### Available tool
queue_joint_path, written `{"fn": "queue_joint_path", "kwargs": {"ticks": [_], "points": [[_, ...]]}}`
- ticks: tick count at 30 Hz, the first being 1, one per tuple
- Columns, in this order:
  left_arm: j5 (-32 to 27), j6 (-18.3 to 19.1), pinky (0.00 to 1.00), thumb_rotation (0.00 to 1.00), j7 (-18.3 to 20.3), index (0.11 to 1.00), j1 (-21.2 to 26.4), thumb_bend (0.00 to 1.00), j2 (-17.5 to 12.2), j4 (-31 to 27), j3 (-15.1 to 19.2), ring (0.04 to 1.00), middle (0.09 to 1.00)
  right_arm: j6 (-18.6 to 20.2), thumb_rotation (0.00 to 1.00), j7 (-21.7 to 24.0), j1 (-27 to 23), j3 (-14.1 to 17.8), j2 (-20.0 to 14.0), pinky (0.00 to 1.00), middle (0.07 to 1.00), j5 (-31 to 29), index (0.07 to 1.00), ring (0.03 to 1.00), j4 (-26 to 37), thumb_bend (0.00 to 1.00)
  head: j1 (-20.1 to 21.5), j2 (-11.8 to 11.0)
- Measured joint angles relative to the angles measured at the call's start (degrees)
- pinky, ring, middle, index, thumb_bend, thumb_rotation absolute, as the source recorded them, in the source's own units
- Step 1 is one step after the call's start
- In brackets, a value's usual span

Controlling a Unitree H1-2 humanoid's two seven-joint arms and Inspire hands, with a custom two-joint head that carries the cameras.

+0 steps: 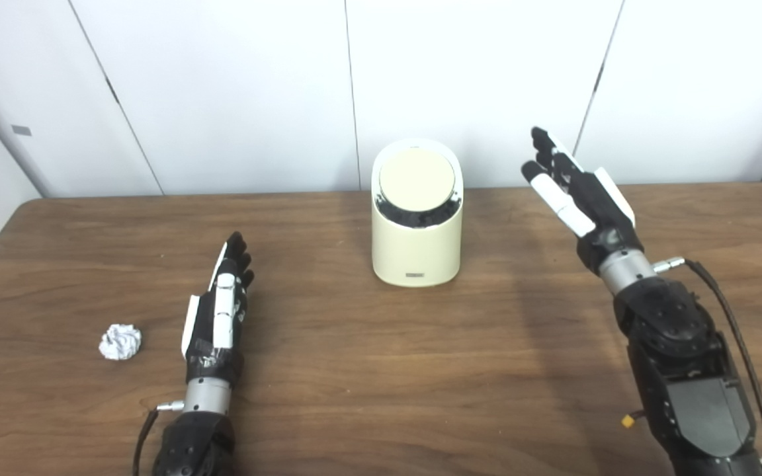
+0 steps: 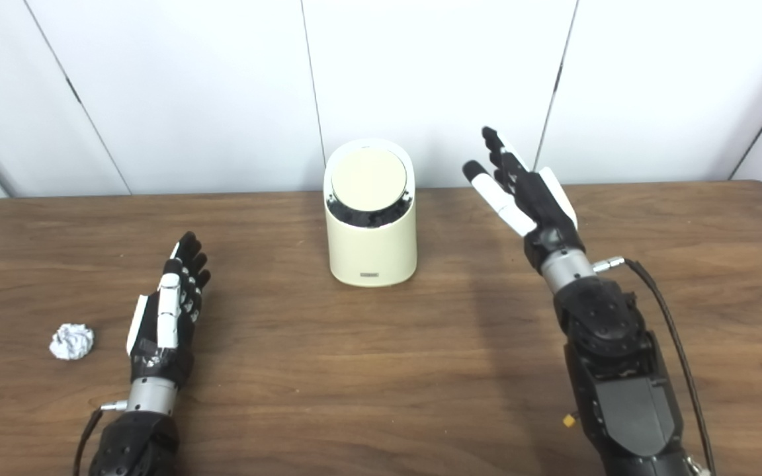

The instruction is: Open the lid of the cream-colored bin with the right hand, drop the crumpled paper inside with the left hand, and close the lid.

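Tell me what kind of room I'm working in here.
Likely a lab or test room, not a home: a bare wooden table against plain white wall panels, holding only a cream-colored bin and one crumpled paper.

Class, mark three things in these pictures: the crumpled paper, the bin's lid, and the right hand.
crumpled paper (image 1: pixel 120 342), left eye view, middle of the ball.
lid (image 1: pixel 417 179), left eye view, centre of the round disc.
right hand (image 2: pixel 534 198), right eye view, middle of the hand.
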State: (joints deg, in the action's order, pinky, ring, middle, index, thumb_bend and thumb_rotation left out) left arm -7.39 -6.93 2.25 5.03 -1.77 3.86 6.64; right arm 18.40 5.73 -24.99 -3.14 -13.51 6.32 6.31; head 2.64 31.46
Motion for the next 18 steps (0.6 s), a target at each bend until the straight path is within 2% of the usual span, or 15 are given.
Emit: {"fn": "queue_joint_path", "kwargs": {"ticks": [4,8,13,18], "points": [[-0.02,-0.02,1.0,0.95,0.0,1.0,0.0,0.48,0.11,0.0,-0.01,1.0,1.0,0.33,0.82,0.08,-3.0,-2.64,-0.78,0.87,0.96,4.6,0.921,0.937,-0.03,0.62,0.09,0.0],[-0.03,-0.3,1.0,0.95,0.0,1.0,0.0,0.47,0.19,0.0,0.0,1.0,1.0,1.69,0.83,0.95,-5.86,-4.5,-1.33,0.81,0.951,8.1,0.933,0.902,-0.12,0.62,-0.17,0.0],[-0.1,-0.37,1.0,0.94,-0.03,1.0,0.0,0.47,0.39,0.0,0.01,1.0,1.0,2.95,0.83,3.16,-8.7,-7.45,-1.55,0.84,0.958,11.25,0.934,0.927,-1.29,0.75,-0.62,0.18],[0.02,-0.47,1.0,0.96,-0.05,1.0,0.03,0.45,0.56,0.0,-0.04,1.0,1.0,2.93,0.77,3.59,-10.52,-8.24,-1.32,0.84,0.963,12.48,0.937,0.932,-4.09,0.82,-0.88,0.26]]}}
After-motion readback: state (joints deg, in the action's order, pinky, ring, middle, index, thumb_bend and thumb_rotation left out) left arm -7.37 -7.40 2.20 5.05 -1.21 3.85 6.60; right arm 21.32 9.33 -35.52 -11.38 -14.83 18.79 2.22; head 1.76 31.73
